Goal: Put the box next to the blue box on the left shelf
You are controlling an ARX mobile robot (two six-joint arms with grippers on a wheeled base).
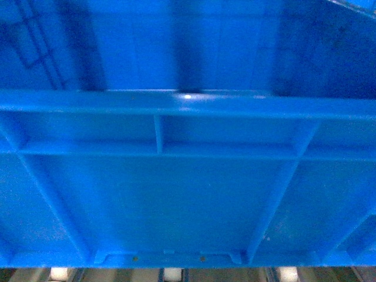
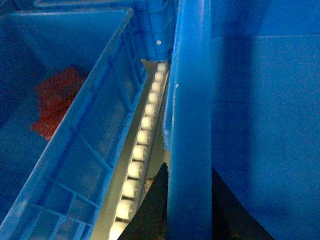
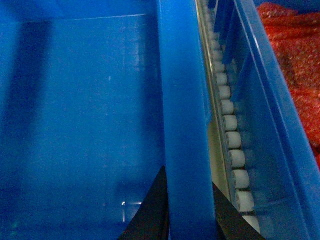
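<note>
Straddling opposite rims, the left gripper (image 2: 189,210) and right gripper (image 3: 189,210) clamp the box (image 1: 188,194) over the left shelf (image 2: 142,135) rollers, between two neighbouring crates (image 2: 95,125). Lowering should be level, keeping both gaps even.
</note>
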